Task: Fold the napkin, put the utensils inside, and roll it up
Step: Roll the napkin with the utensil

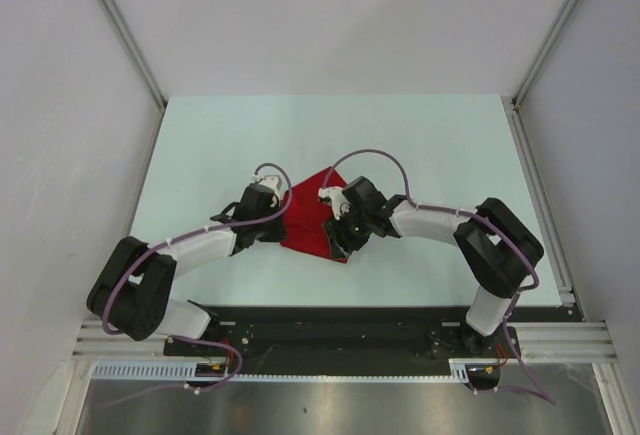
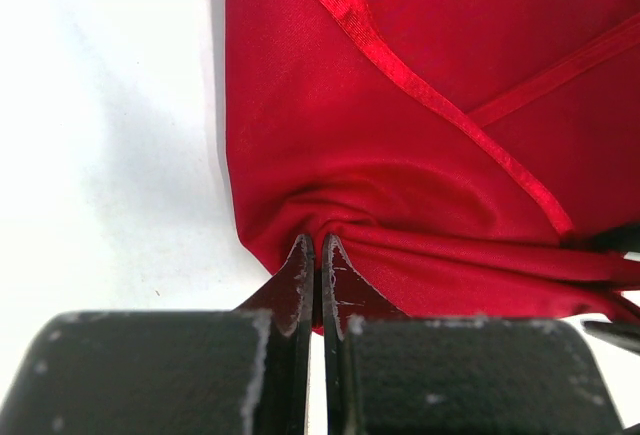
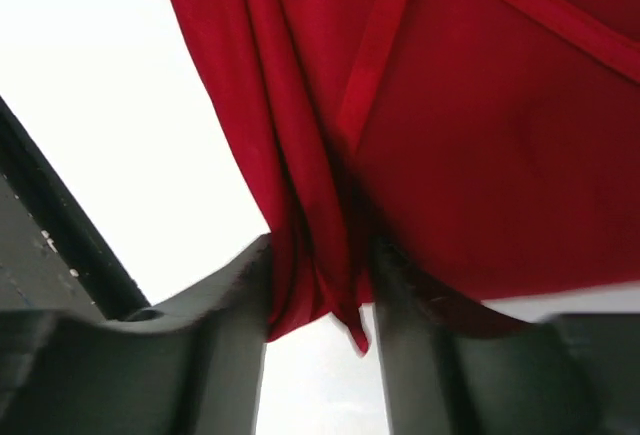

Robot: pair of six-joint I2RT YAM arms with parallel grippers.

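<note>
The red napkin lies folded and bunched on the pale table between my two grippers. My left gripper is at its left edge. In the left wrist view the jaws are pressed nearly together, pinching a gathered fold of the napkin. My right gripper is at the napkin's near right corner. In the right wrist view its fingers are opening around a bunched strip of the napkin, with a corner hanging below. The orange spoon is out of view in all three views.
The pale table extends behind and to both sides of the napkin. White walls and metal frame rails enclose it. The black base rail runs along the near edge.
</note>
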